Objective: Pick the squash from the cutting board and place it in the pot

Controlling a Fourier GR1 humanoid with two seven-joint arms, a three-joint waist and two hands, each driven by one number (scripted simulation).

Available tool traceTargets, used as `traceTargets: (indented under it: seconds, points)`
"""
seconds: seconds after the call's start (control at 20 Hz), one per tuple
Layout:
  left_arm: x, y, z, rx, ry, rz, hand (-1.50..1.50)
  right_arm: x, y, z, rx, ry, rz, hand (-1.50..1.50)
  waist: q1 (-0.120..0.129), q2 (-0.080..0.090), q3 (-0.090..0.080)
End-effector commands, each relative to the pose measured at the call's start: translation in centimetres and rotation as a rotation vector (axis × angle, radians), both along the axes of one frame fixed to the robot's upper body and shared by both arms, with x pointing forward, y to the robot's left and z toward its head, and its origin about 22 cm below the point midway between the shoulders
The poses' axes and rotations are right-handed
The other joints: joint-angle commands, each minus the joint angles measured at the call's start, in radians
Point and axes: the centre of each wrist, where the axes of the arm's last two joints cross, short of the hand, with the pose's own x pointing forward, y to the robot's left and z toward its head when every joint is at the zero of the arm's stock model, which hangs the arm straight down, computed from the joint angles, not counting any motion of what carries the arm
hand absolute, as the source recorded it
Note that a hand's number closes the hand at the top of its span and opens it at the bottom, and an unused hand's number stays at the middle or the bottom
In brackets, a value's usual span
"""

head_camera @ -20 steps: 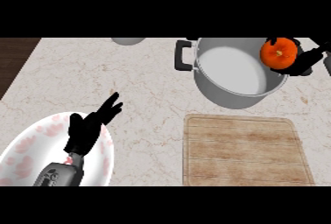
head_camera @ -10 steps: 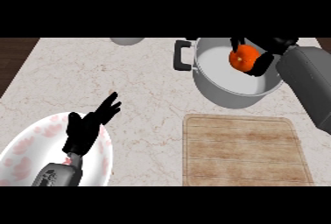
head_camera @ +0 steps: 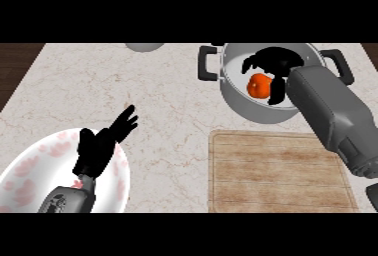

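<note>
The orange squash (head_camera: 258, 86) is inside the steel pot (head_camera: 230, 95) at the counter's back right. My right hand (head_camera: 277, 57) hovers over the pot just above the squash. Its fingers are spread, and the thumb hangs down beside the squash's right side. The grey forearm comes in from the lower right, across the pot's right rim. The wooden cutting board (head_camera: 280, 172) in front of the pot is bare. My left hand (head_camera: 100, 150) rests open over a plate at the lower left, fingers pointing up and right.
A white plate with pink marks (head_camera: 29, 175) lies at the lower left under my left hand. A grey round object (head_camera: 144, 46) shows at the back edge. The pot's black handles stick out left (head_camera: 205, 62) and right (head_camera: 341, 65).
My right hand moved left from the pot's right rim to over its middle. The squash now sits lower than the palm, inside the pot, and the fingers have spread. The left hand stayed still.
</note>
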Motion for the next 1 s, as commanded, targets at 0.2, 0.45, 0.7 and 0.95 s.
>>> traceTargets:
  seconds: [0.2, 0.45, 0.7, 0.95]
  points:
    - [-1.2, 1.8, -1.8, -0.003, 0.058, 0.027, 0.0, 0.2, 2.7, 0.4, 0.62, -0.003, 0.007, -1.5, -0.003, 0.007, -0.009]
    - [-1.1, 0.0, -1.8, -0.008, 0.053, 0.018, 0.0, 0.9, 0.7, 2.5, 1.002, -0.029, -0.122, -1.5, -0.018, 0.006, -0.01]
    - [-0.7, 1.0, -1.5, -0.003, 0.053, 0.029, 0.0, 1.4, -3.1, 5.0, 1.178, -0.115, -0.292, -1.5, -0.016, 0.006, -0.011]
    - [-0.6, 1.1, -2.3, -0.023, 0.041, 0.018, 0.0, 1.1, -8.9, 8.7, 1.309, -0.161, -0.329, -1.5, 0.0, 0.016, -0.011]
